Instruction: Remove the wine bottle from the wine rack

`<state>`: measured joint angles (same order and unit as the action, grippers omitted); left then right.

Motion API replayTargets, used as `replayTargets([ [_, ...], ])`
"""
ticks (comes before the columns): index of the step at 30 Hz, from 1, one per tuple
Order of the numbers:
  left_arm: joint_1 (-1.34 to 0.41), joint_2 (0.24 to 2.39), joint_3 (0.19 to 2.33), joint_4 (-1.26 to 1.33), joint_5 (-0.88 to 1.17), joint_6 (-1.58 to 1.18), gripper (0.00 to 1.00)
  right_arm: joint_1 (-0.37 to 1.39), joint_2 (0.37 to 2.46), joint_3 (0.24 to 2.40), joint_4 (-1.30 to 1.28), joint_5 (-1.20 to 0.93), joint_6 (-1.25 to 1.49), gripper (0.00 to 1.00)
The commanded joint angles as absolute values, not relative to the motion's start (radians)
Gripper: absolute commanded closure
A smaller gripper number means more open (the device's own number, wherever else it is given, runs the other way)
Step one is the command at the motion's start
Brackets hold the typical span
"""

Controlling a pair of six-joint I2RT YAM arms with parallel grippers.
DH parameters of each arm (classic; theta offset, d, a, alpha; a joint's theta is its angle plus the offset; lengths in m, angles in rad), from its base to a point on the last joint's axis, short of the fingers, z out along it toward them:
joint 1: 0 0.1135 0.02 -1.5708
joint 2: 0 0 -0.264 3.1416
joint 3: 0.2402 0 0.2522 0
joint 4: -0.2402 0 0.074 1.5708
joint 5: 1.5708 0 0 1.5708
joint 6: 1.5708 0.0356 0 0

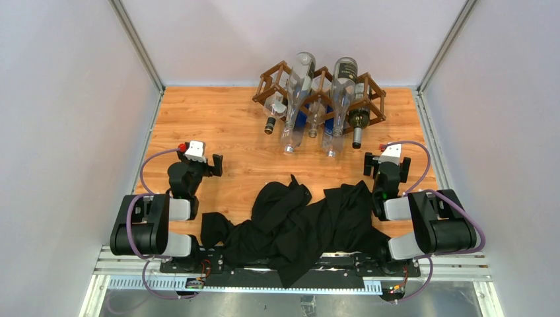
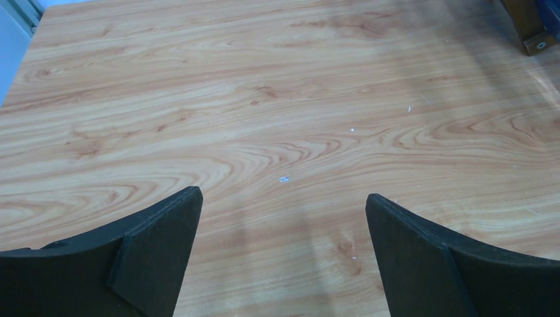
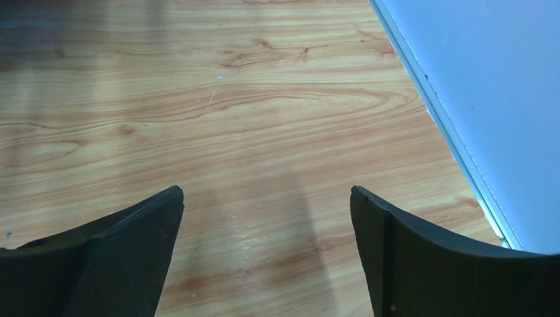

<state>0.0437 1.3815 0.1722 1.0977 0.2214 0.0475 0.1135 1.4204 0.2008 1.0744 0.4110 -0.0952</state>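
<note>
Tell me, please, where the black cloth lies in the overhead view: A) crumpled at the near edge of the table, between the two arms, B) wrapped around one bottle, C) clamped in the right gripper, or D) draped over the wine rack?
A: the black cloth lies crumpled on the wooden table at its near edge, well apart from the wine rack at the far edge.

We see a crumpled black cloth [image 1: 297, 221] on the wooden tabletop [image 1: 211, 119], between and behind the left tool [image 1: 216, 164] and the right tool [image 1: 368, 164]. A pale wall [image 3: 482, 66] runs along the right tool's outer side.
</note>
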Motion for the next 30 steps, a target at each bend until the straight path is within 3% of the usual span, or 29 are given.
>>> replayTargets([
  [1,0.043,1.383,0.178,1.133,0.241,0.064,0.0,0.123,1.43,0.207,1.1,0.416,-0.102,0.0],
  [12,0.05,1.363,0.174,1.13,0.239,0.055,0.0,0.108,1.35,0.217,1.043,0.428,-0.096,0.0],
  [15,0.062,1.299,0.203,1.039,0.258,0.048,0.0,0.107,1.157,0.352,0.615,0.546,0.032,0.0],
  [17,0.07,1.222,0.279,0.834,0.249,0.039,0.0,0.104,1.051,0.442,0.396,0.558,0.101,0.0],
  [21,0.075,1.14,0.441,0.48,0.245,0.052,0.0,0.102,0.927,0.509,0.261,0.573,0.18,0.0],
  [23,0.075,1.104,0.527,0.321,0.281,0.065,0.0,0.082,0.869,0.55,0.142,0.634,0.375,0.0],
  [27,0.075,1.078,0.75,-0.027,0.37,0.098,0.0,-0.042,0.794,0.624,0.048,0.318,0.465,0.0],
  [30,0.075,1.113,0.926,-0.249,0.403,0.127,0.0,-0.054,0.858,0.763,-0.074,0.175,0.456,0.0],
])
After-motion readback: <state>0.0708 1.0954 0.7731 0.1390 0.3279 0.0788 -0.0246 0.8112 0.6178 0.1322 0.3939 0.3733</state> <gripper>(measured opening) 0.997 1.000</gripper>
